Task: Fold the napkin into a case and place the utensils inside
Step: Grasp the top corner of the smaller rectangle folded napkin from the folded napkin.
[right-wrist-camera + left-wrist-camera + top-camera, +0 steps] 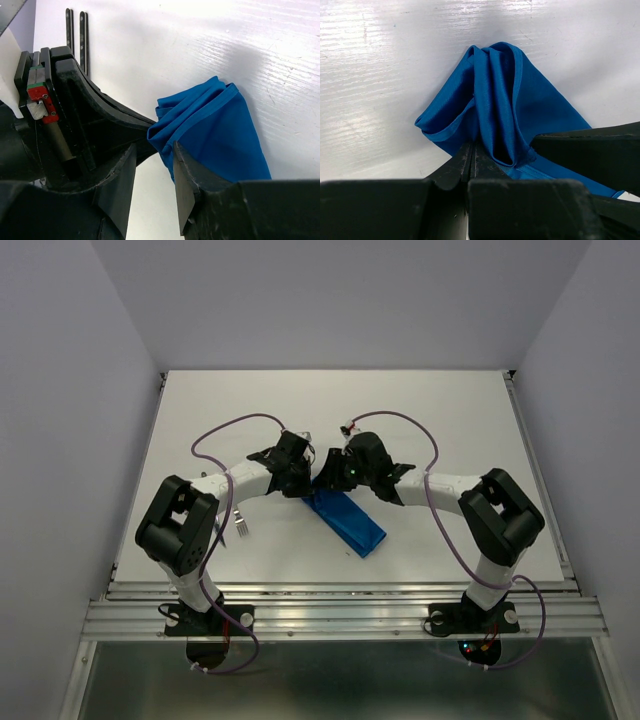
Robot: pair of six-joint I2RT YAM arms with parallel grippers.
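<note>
The napkin, a narrow blue strip lying aslant on the table, has its bunched far end pinched by the left gripper, while the right gripper sits beside it, jaws slightly parted, so it should likely take one layer only and ease the mouth open without dragging.

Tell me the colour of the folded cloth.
The cloth is plain bright blue, with no pattern; it shows best in the left wrist view.
</note>
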